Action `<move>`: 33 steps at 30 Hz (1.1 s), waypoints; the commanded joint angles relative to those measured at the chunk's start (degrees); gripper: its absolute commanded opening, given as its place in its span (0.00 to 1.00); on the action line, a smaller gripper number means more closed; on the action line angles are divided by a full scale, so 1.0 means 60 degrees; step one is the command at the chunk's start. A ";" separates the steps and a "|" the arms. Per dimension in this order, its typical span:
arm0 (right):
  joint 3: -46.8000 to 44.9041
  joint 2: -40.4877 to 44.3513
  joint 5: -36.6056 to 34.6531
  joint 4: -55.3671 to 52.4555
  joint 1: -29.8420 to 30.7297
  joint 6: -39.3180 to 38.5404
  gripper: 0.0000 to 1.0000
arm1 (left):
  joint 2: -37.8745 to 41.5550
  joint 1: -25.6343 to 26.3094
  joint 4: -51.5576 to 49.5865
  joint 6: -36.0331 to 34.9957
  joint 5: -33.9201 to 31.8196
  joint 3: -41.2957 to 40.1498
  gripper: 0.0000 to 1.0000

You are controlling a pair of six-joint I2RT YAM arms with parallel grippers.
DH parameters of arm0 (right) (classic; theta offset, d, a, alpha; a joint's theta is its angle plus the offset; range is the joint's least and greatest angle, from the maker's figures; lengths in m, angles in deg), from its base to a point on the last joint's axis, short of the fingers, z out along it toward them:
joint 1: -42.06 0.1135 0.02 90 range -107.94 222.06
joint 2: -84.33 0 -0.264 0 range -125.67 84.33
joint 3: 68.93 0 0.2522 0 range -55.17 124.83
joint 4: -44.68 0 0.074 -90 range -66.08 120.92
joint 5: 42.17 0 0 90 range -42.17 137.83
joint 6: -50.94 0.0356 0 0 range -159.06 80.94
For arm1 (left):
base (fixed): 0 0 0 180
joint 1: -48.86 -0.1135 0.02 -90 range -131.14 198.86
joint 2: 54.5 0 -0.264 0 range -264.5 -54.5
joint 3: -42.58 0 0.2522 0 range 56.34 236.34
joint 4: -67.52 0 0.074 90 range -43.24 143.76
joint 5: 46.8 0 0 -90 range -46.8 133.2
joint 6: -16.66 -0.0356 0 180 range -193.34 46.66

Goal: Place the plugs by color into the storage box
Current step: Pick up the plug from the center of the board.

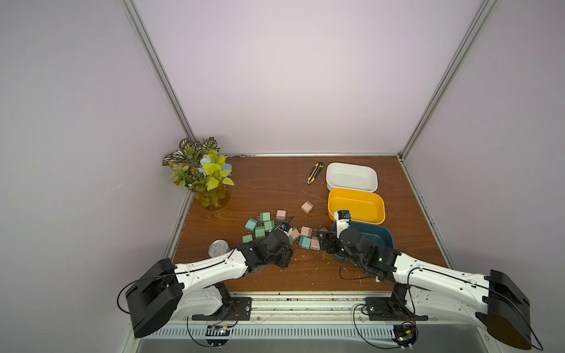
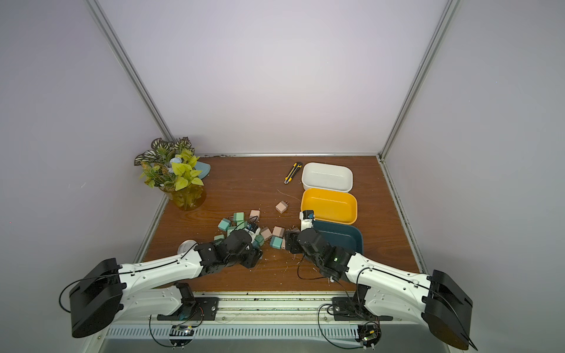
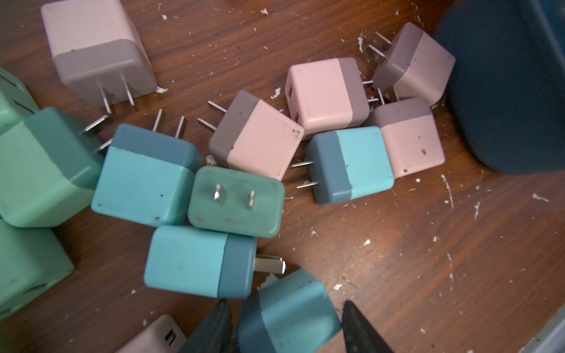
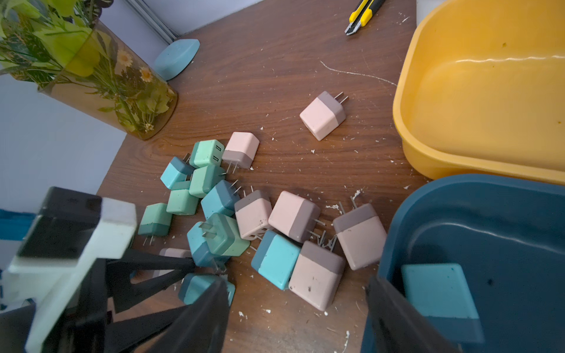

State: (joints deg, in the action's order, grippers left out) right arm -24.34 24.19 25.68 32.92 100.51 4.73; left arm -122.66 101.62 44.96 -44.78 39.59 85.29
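Observation:
Several plugs (image 1: 266,224) in teal-blue, mint green and pale pink lie heaped mid-table, and one pink plug (image 1: 306,207) lies apart. In the left wrist view my left gripper (image 3: 286,302) has its two black fingers closing around a teal-blue plug (image 3: 290,318) resting on the wood. My right gripper (image 4: 301,324) is open and empty at the pile's right edge, one finger over the dark blue tub's rim. The storage box is three tubs: white (image 1: 351,165), yellow (image 1: 356,191) and dark blue (image 1: 388,238). One teal-blue plug (image 4: 440,293) lies in the dark blue tub.
A yellow-black utility knife (image 1: 315,172) lies left of the white tub. A vase of leaves (image 1: 211,195) stands at the back left with a pale blue object (image 1: 227,166) behind it. A round metal tin (image 1: 218,247) sits by the left arm. White crumbs litter the wood.

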 commanded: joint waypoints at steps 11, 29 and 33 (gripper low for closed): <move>0.0663 -0.0625 0.0238 0.0461 0.0072 -0.0420 0.77 | -0.0254 0.0069 -0.0538 -0.0057 -0.0291 0.0251 0.54; 0.0793 0.0263 -0.0211 0.0034 0.0072 -0.0560 0.78 | 0.0535 0.0071 -0.1135 -0.0079 -0.0333 0.0972 0.47; 0.0851 0.0470 -0.0292 -0.0071 0.0072 -0.0658 0.78 | 0.0589 0.0070 -0.1330 -0.0087 -0.0278 0.1207 0.46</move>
State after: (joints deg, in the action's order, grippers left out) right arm -19.77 25.56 25.61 32.98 100.60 1.85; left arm -120.14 101.62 38.53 -45.05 38.78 90.19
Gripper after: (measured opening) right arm 0.775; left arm 0.534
